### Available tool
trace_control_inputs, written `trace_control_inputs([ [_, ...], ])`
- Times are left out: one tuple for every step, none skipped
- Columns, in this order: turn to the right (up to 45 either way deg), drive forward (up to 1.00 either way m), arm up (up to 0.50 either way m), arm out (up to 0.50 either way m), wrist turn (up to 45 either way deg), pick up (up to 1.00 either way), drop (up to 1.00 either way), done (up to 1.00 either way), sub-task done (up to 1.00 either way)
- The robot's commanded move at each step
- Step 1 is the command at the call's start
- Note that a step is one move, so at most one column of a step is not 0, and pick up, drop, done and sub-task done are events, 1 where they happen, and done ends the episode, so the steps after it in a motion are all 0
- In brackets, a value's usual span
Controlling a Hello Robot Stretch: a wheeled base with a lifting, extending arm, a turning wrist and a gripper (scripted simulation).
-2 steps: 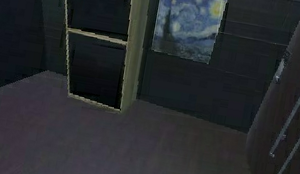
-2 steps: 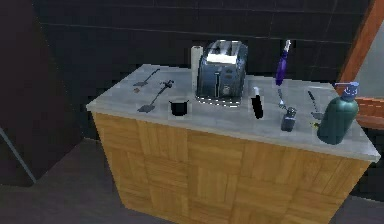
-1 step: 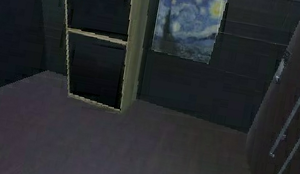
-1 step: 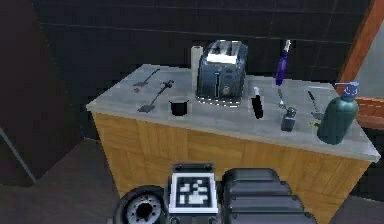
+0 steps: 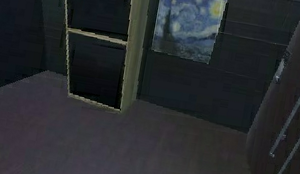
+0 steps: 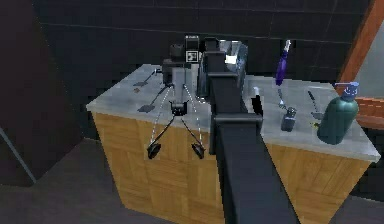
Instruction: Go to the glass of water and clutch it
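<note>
Arm (image 6: 235, 130) stretches across the tabletop (image 6: 118, 96), likely to reach the glass of water (image 6: 236, 55), seemingly the pale vessel at upper centre; whether the pincer (image 6: 175, 150) holds anything cannot be told.
</note>
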Motion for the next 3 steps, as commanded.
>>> trace_control_inputs([
  [0.0, 0.0, 0.0, 0.0, 45.0, 0.0, 0.0, 0.0, 0.0],
  [0.0, 0.0, 0.0, 0.0, 45.0, 0.0, 0.0, 0.0, 0.0],
  [0.0, 0.0, 0.0, 0.0, 45.0, 0.0, 0.0, 0.0, 0.0],
])
